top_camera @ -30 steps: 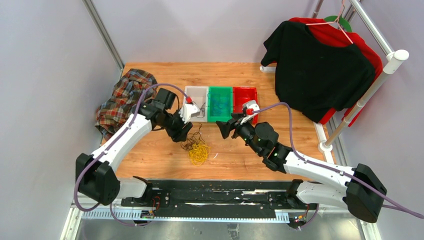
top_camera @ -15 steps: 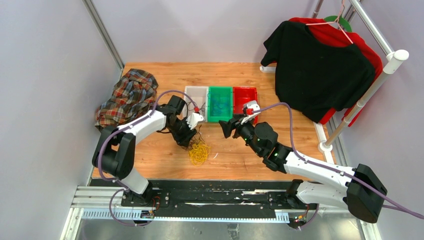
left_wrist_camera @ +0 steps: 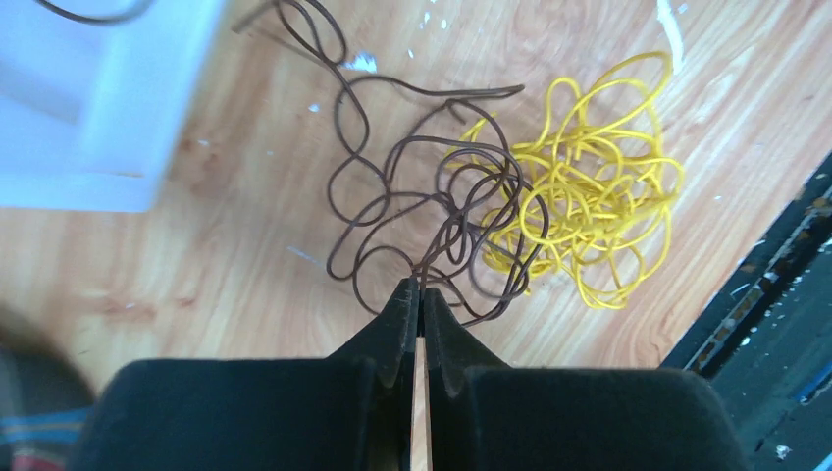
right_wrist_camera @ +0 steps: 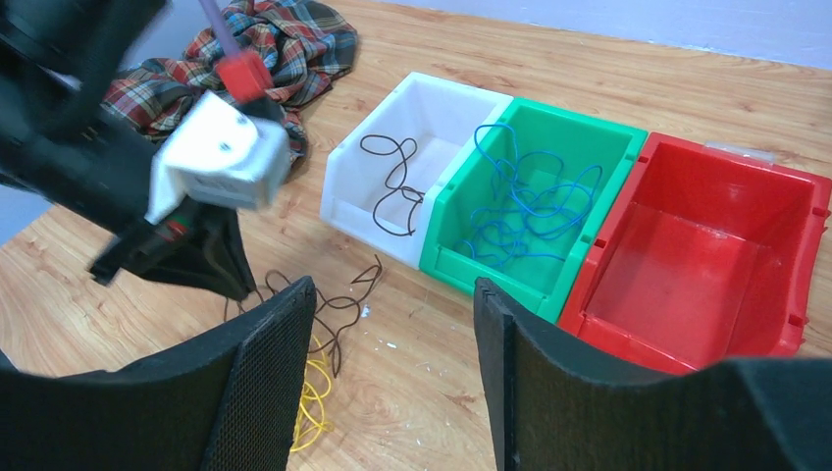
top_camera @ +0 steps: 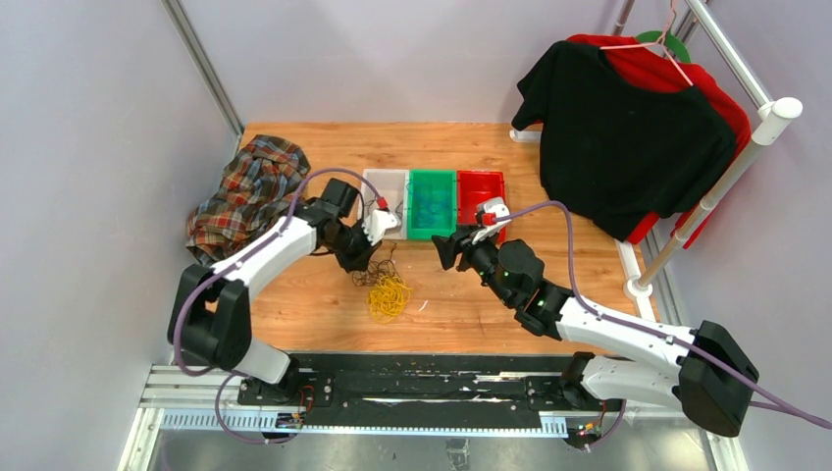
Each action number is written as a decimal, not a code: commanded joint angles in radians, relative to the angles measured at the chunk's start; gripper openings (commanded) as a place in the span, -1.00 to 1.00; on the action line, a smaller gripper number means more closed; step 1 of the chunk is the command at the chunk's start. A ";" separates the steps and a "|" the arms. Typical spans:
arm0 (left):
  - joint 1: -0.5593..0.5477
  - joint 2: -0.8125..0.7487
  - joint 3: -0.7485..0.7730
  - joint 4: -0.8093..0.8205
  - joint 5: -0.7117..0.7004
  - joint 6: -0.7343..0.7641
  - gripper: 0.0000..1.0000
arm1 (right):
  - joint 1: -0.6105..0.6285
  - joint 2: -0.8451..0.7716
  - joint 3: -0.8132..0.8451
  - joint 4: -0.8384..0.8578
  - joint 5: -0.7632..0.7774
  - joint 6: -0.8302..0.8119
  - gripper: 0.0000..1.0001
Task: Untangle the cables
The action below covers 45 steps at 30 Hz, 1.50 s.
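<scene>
A tangle of cables lies on the wooden table in front of the bins. It is made of yellow loops and dark brown loops. My left gripper is down at the brown side of the tangle, its tips shut on brown strands. My right gripper hovers to the right of the tangle, open, with nothing between its fingers. One brown cable lies in the white bin. Blue cables lie in the green bin.
A red bin stands right of the green one, with nothing in it. A plaid cloth lies at the table's left edge. A rack with a black shirt stands at the right. The black rail runs along the near edge.
My left gripper came down onto the tangle, then shut on brown strands. My right gripper's jaws narrowed a little; it stayed in place.
</scene>
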 commanded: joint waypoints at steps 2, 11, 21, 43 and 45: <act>-0.002 -0.130 0.097 -0.110 0.035 0.020 -0.94 | 0.015 0.021 0.011 0.041 -0.005 -0.012 0.20; -0.002 -0.233 0.238 -0.193 0.077 -0.067 -0.97 | 0.073 0.080 0.046 0.128 -0.066 -0.035 0.44; -0.034 -0.306 0.402 -0.285 0.130 -0.138 -0.97 | 0.156 0.228 0.183 0.207 -0.082 -0.077 0.50; -0.096 -0.353 0.595 -0.422 0.248 -0.126 -0.99 | 0.191 0.456 0.295 0.283 0.011 -0.080 0.41; -0.096 -0.346 0.616 -0.422 0.250 -0.126 -0.99 | 0.193 0.468 0.279 0.294 0.034 -0.058 0.39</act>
